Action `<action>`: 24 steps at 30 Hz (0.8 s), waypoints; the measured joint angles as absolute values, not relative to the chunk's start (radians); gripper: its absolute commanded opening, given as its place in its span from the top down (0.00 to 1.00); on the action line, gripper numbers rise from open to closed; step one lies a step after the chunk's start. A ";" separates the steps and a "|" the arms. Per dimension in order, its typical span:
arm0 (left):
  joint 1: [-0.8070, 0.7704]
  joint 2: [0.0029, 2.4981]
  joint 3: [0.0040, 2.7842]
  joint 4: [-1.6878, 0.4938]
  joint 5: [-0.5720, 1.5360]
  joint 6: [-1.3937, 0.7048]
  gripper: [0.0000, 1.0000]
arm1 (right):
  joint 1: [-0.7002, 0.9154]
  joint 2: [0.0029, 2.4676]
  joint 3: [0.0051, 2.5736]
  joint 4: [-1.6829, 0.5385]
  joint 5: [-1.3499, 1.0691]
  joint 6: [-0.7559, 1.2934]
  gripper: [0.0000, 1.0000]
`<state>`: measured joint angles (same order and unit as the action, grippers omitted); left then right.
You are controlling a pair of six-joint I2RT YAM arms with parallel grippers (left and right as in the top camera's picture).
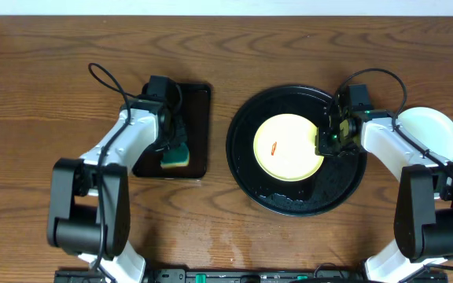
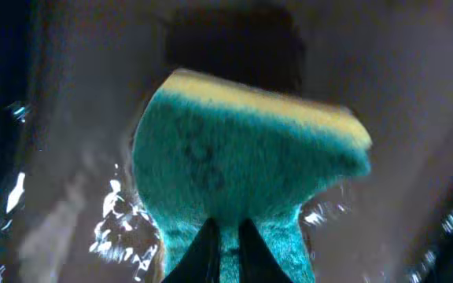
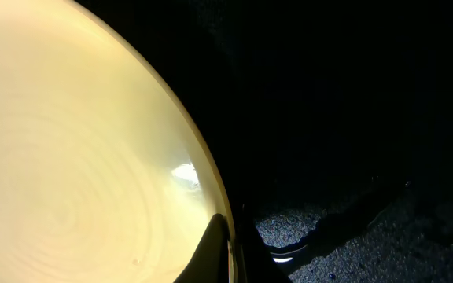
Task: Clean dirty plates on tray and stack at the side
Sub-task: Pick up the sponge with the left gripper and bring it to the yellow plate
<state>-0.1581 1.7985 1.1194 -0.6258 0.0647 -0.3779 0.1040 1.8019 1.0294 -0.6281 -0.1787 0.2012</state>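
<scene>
A pale yellow plate [image 1: 288, 147] with a small red-orange smear [image 1: 274, 146] lies in the round black tray [image 1: 296, 198]. My right gripper [image 1: 325, 141] is shut on the plate's right rim; in the right wrist view the fingers [image 3: 230, 236] pinch the rim of the yellow plate [image 3: 77, 181]. A white plate [image 1: 429, 134] sits on the table to the right of the tray. My left gripper [image 1: 173, 141] is shut on a green and yellow sponge [image 1: 175, 155] over the rectangular black tray [image 1: 197, 126]; the sponge [image 2: 242, 157] fills the left wrist view, fingers [image 2: 226, 251] clamped on it.
Wet patches glisten on the round tray's near side [image 1: 285, 201] and on the rectangular tray [image 2: 120, 228]. The wooden table [image 1: 226, 47] extends behind both trays.
</scene>
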 measured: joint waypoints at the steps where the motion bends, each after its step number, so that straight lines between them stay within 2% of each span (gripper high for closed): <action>1: -0.158 1.783 1.119 -0.638 0.065 -0.377 0.50 | 0.104 1.802 1.029 -0.628 -0.179 0.201 0.99; 9: -0.159 1.681 1.119 -0.738 0.076 -0.385 0.43 | 0.104 1.802 1.029 -0.628 -0.179 0.201 0.99; 11: -0.159 1.687 1.114 -0.736 0.082 -0.385 0.44 | 0.104 1.802 1.030 -0.628 -0.179 0.201 0.99; 16: -0.165 1.713 1.028 -0.649 0.091 -0.385 0.64 | 0.104 1.802 1.030 -0.628 -0.179 0.201 0.99; 18: -0.166 1.726 0.992 -0.597 0.095 -0.387 0.88 | 0.104 1.802 1.030 -0.628 -0.179 0.201 0.99; 19: -0.167 1.728 0.983 -0.576 0.098 -0.385 0.92 | 0.104 1.802 1.030 -0.630 -0.179 0.201 0.99; 24: -0.170 1.728 0.962 -0.535 0.094 -0.376 0.93 | 0.104 1.802 1.031 -0.632 -0.179 0.201 0.99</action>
<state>-0.1703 1.7283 0.9619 -0.5354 0.0940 -0.3759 0.1040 1.8019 1.0306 -0.6315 -0.1795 0.2012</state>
